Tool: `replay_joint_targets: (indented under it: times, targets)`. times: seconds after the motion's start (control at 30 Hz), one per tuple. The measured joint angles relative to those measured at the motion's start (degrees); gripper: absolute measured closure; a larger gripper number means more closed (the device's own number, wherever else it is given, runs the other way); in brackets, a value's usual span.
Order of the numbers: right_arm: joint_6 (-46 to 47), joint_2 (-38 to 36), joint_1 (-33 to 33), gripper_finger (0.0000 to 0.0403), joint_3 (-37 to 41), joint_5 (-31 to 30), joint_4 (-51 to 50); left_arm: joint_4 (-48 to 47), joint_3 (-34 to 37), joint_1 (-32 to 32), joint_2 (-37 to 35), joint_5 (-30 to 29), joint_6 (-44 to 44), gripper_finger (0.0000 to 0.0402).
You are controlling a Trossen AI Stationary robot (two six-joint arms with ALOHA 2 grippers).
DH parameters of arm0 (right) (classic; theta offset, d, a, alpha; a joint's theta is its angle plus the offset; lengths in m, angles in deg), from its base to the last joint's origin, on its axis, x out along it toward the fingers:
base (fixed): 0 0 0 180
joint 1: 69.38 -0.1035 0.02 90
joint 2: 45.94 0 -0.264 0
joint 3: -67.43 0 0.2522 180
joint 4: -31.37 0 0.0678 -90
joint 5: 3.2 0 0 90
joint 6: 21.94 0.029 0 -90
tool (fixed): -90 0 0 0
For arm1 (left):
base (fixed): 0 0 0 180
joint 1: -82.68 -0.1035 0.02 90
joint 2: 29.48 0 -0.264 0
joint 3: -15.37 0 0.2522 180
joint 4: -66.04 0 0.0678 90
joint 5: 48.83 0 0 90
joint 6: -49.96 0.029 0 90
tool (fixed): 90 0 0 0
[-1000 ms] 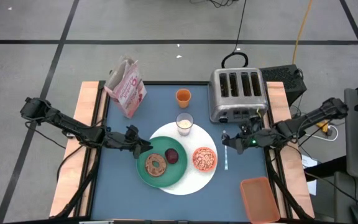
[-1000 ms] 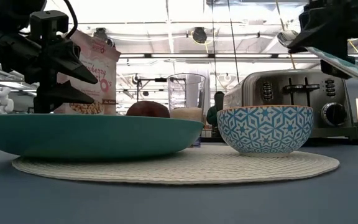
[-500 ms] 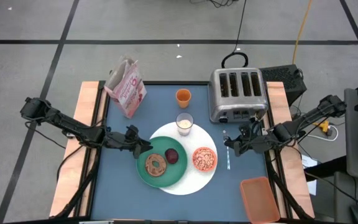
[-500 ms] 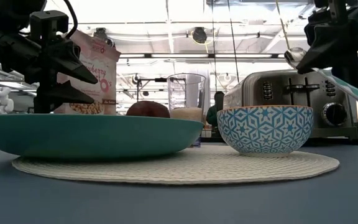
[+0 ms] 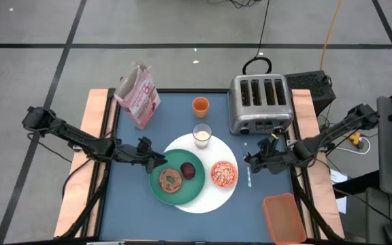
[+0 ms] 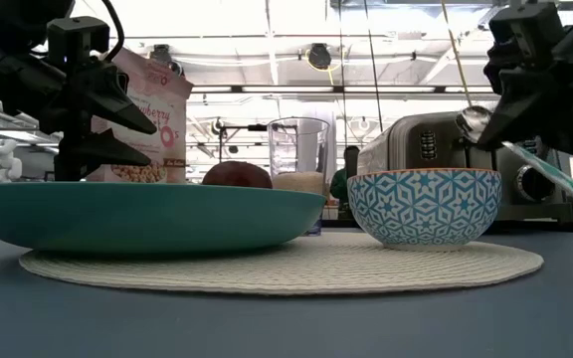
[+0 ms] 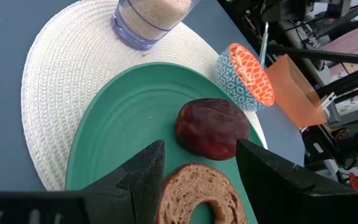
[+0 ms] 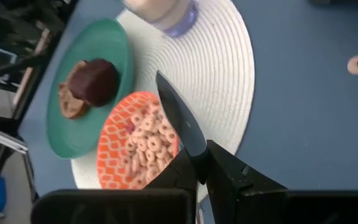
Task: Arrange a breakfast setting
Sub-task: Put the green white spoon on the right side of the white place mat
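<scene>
the left end effector (image 5: 156,158) hovers with fingers spread at the green plate's (image 5: 156,189) edge, above the bagel (image 5: 171,180). that plate sits on the white round placemat (image 5: 206,201) with the orange bowl (image 5: 223,173) of cereal. just right of it, over the worktop (image 5: 131,204), the right end effector (image 5: 249,160) pinches the spoon (image 5: 248,175).

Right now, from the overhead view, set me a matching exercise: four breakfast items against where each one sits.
Items:
1. bagel
2. cereal bowl
3. orange cup
4. spoon

Places:
A. in the right hand, above the table beside the mat
B. on the green plate
C. alone on the blue table, behind the milk glass
D. on the white woven mat, right side

Pairs: 1-B, 2-D, 3-C, 4-A
</scene>
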Motion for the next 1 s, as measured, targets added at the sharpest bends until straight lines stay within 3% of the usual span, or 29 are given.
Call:
replay_joint_targets:
  times: [1.0]
  targets:
    - [25.27,19.01,0.04,0.039,-0.04,0.38,3.93,0.0,-0.01,-0.01,-0.01,-0.01,1.72,0.0199]
